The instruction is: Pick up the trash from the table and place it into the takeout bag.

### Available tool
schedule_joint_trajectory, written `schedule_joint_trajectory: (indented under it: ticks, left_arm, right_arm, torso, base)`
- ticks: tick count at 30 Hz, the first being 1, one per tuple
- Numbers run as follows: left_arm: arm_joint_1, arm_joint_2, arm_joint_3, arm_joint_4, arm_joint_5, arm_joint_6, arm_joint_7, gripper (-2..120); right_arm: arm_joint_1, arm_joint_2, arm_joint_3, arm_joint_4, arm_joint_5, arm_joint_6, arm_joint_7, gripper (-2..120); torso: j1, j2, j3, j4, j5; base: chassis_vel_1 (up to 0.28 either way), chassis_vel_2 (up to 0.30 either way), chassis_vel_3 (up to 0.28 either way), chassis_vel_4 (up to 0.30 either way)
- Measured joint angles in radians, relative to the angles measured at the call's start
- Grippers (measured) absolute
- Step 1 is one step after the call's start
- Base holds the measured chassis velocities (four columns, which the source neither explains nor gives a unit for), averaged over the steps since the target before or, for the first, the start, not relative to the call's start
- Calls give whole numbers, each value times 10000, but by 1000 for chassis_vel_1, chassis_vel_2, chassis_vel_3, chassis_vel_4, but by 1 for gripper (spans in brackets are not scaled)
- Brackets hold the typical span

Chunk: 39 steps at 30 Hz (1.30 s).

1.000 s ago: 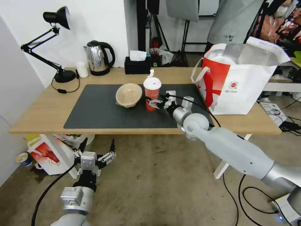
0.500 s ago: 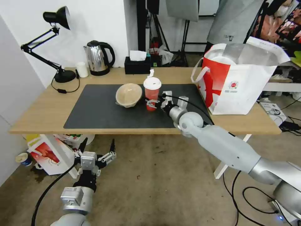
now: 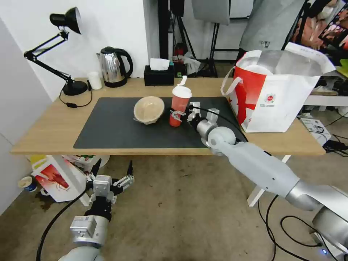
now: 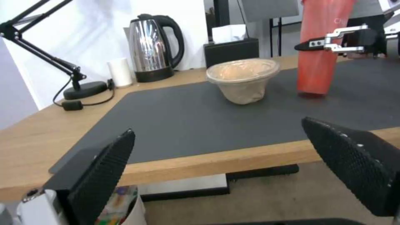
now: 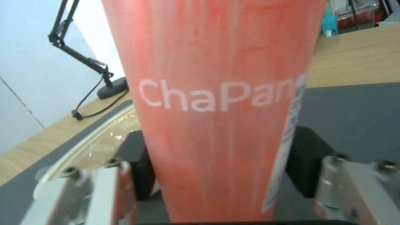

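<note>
**Two throwaways on the mat, one in the right gripper's grasp**

Two pieces of trash stood on the dark grey mat (image 3: 119, 127) of the table (image 3: 47, 134): a red drink cup (image 3: 177, 107) and a beige paper bowl (image 3: 148, 108). The cup, capped with a white lid (image 3: 181, 91), was near the middle of the mat, toward its far edge, and leaned with its top tipped toward the right end of the table. Its base sat at or just above the mat surface; whether it touched could not be told. The right gripper (image 3: 176, 116) was clenched on the cup's lower half, one finger on each side of the red wall, as the right wrist view confirmed with the cup (image 5: 217, 103) pressed between the black pads (image 5: 143, 168). The paper bowl lay just beside the cup, toward the table's left end, upright with its opening facing up.

The takeout bag (image 3: 275, 105) stood upright at the right end of the table, beyond the mat's right edge, its mouth open and its foil lining showing. A white rounded shape lay inside it.

The left gripper (image 3: 110, 170) hung below the near edge of the table, over the floor, its fingers (image 4: 104, 165) spread wide and holding nothing.

Along the far edge stood a desk lamp (image 3: 61, 54), a small white cup (image 3: 95, 80), a steel kettle (image 3: 113, 67) and a black tissue box (image 3: 158, 74).
</note>
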<state>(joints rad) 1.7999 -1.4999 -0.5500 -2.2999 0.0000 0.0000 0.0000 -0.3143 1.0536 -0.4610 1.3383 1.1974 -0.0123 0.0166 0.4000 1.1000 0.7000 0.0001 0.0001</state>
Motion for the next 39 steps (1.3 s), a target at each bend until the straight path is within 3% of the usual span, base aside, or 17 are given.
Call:
schedule_joint_trajectory:
  ticks: [22,39]
  left_arm:
    - [0,0,0,1,0,0,0,100]
    - [0,0,0,0,0,0,0,100]
  right_arm:
    - [-303,-342,231,459,115,119,-466,6]
    - [33,-966,583,1788,196,211,-561,3]
  torso:
    - [0,0,0,-1,-1]
    - [0,0,0,-1,0]
  base:
    - [0,0,0,0]
    - [0,0,0,0]
